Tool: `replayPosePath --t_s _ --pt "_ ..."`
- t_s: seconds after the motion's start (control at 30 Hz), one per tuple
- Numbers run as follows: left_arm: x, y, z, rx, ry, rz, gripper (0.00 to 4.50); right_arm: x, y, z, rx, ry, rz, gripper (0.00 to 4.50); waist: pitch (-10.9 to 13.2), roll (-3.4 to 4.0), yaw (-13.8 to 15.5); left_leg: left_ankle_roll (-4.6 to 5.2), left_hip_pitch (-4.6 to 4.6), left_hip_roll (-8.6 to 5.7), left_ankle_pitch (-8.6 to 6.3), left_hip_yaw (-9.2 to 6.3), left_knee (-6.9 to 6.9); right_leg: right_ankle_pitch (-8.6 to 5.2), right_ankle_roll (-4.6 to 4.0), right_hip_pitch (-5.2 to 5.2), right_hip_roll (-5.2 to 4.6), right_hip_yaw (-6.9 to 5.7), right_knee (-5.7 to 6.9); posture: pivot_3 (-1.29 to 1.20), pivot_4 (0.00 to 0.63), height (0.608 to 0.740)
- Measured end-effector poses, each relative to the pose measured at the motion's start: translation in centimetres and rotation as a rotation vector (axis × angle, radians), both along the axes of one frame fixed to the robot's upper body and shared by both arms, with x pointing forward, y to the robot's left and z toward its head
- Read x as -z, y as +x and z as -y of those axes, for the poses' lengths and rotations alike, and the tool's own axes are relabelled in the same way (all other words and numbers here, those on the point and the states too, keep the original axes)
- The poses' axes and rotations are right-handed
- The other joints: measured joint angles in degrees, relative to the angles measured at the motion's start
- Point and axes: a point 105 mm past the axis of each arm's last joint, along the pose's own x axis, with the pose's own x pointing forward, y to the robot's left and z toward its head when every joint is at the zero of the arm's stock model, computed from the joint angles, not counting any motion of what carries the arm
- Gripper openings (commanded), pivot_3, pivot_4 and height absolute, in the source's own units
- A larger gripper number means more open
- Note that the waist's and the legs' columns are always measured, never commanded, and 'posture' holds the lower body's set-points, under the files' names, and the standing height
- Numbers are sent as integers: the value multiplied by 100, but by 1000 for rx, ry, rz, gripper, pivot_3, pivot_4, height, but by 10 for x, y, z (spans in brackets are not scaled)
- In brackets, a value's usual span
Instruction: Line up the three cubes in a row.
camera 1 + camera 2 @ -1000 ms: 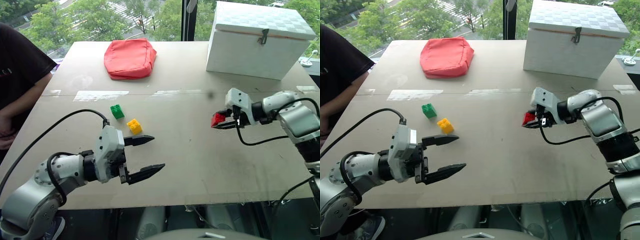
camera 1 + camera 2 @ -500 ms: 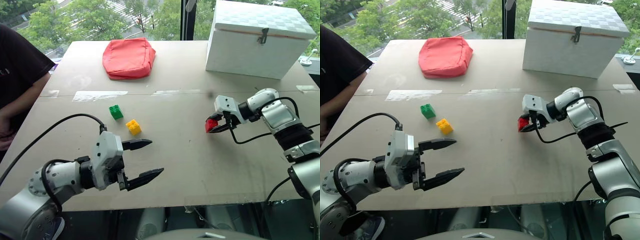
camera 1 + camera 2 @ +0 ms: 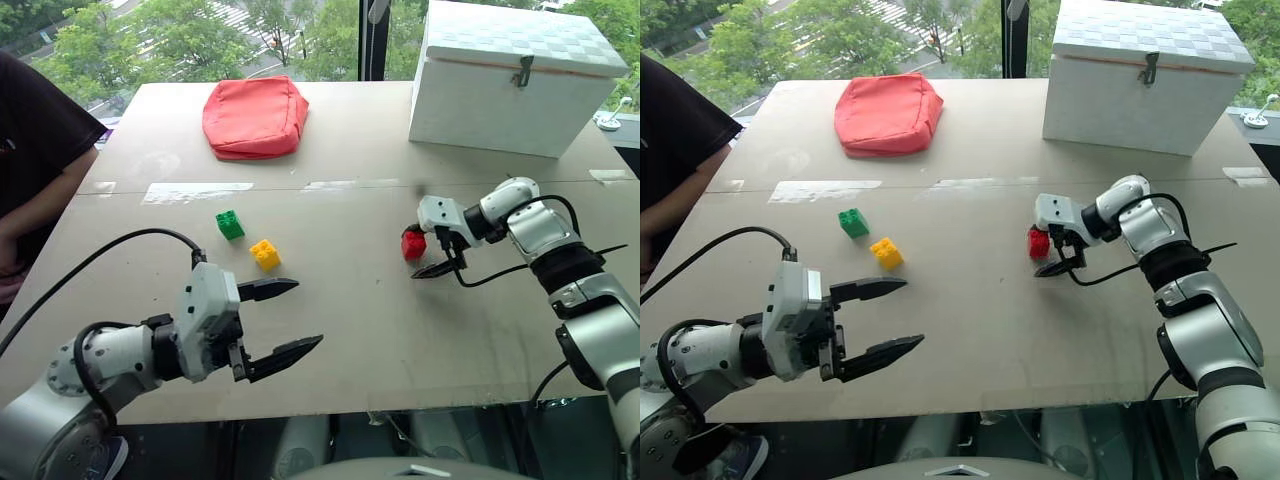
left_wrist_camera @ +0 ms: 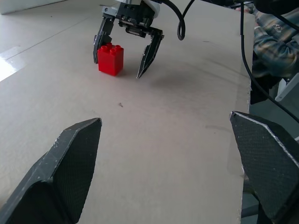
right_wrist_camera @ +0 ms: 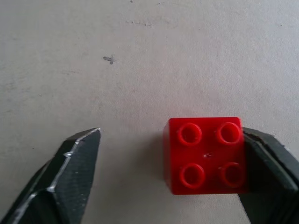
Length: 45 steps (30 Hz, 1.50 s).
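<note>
Right gripper (image 3: 423, 256) spread wide, the studded red brick (image 3: 413, 243) standing on the desk (image 3: 360, 330) against one finger. Left gripper (image 3: 290, 319) gapes wide too, holding nothing. Green brick (image 3: 230, 224) and yellow brick (image 3: 265, 254) sit close together, well apart from the red across bare matte board.

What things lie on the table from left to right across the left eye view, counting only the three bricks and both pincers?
Green brick → yellow brick → left pincer → red brick → right pincer.
</note>
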Motion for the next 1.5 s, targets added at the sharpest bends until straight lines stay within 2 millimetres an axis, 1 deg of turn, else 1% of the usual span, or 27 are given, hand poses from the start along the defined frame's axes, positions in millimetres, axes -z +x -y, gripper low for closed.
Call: replayPosePath --t_s 0.07,0.17,0.23,0.4,0.53,0.67,0.77,0.8,1.17,1.27,1.37,1.47,1.5 --pt "0 0 -3 -15 4 0 4500 -5 1 1 2 20 11 4476 0 0 1 0 0 0 0 0 0 0 0 0 0 0 0 0 150 740" --pt "1 1 -5 -28 2 -6 4500 -22 -4 2 -30 50 32 4476 2 4 6 1 0 0 -1 -1 0 0 0 1 -1 -1 0 0 150 740" --pt "1 5 -8 -41 -4 -3 4500 -26 -5 2 -41 55 48 4476 2 4 8 5 0 0 -3 -4 0 0 0 1 1 -4 1 0 150 740" --pt "-1 11 -8 -38 -9 9 4500 -16 -7 0 -41 55 21 4476 2 3 1 3 1 1 -2 -1 0 2 -2 0 2 -1 1 0 150 740" --pt "0 11 -8 -34 -10 3 4500 -11 -6 0 -47 36 25 4476 2 3 -2 -1 1 3 0 -1 0 3 -1 0 4 -1 1 0 150 740" --pt "3 9 -9 -41 -7 -10 4500 2 -6 1 -40 14 3 4476 2 3 -2 -5 1 3 3 0 -1 2 -2 0 4 0 1 0 150 740" --pt "6 8 -9 -47 -12 -21 4500 15 -3 7 -19 -20 5 4476 2 3 1 -4 1 3 2 0 0 1 -4 0 4 0 1 0 150 740" --pt "6 8 -10 -49 -12 -23 4500 16 -2 8 -15 -18 8 4476 2 3 0 -4 1 3 3 1 0 -1 -7 0 4 1 1 0 150 740" --pt "7 6 -8 -64 -17 -23 4500 15 2 6 -32 -11 44 4476 1 2 -5 -3 11 15 2 -3 0 9 -40 3 29 13 2 0 150 740" --pt "7 7 -9 -73 -24 -22 4500 11 7 8 7 -1 65 4476 1 2 -7 -7 11 17 5 -3 0 12 -44 2 33 16 2 0 150 740" --pt "7 10 -11 -84 -30 -22 4500 5 16 18 96 8 76 4476 2 3 5 -7 11 17 5 -3 0 13 -46 1 34 16 2 0 150 740" --pt "10 16 -15 -105 -44 -32 4500 0 18 25 129 20 78 4476 2 4 1 -7 10 18 5 -1 -1 13 -45 0 34 17 2 0 150 740" --pt "10 21 -19 -125 -46 -32 4500 -6 17 28 148 57 74 4476 5 7 9 -7 8 18 5 -3 -2 14 -44 0 34 16 2 0 150 740"
